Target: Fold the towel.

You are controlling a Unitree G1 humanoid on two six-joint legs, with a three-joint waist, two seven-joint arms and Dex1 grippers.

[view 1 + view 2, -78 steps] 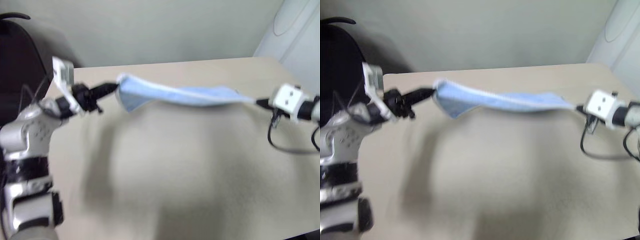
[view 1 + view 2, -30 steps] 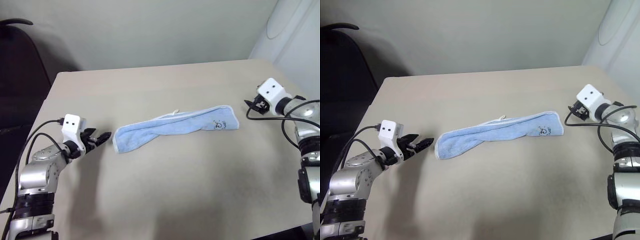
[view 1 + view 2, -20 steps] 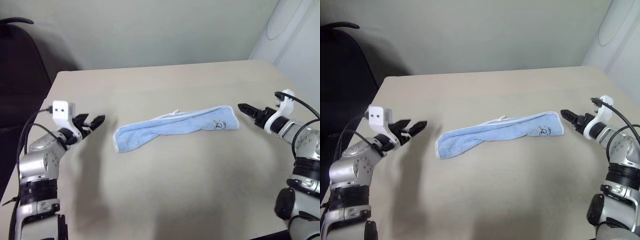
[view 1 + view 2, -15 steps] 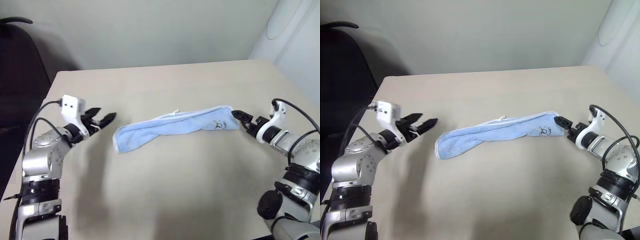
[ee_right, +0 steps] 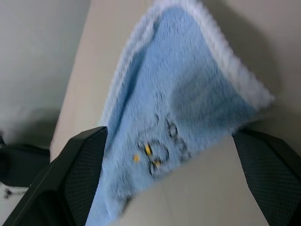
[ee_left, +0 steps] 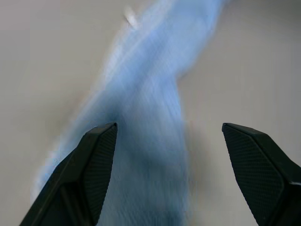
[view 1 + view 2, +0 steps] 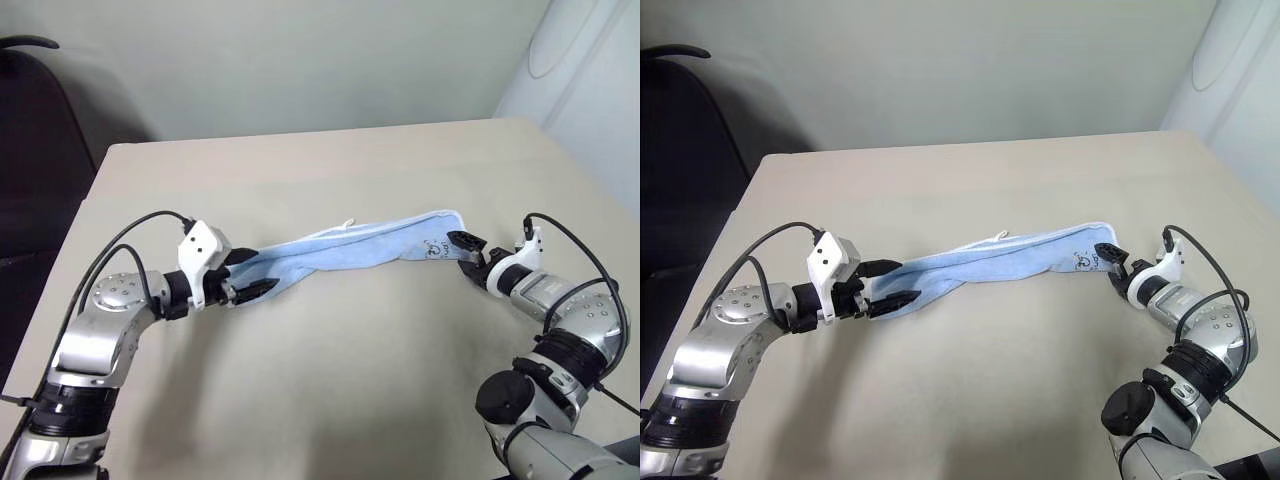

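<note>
Silver-grey jointed arms with black segments, white wrist camera boxes, looping black cables, textured black fingers (image 6: 96, 160).

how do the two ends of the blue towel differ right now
The light-blue terry towel has a dark printed mark at the end by the right gripper; the end by the left gripper is plain. The marked end lies farther up the beige table. Open jaws straddle both.
</note>
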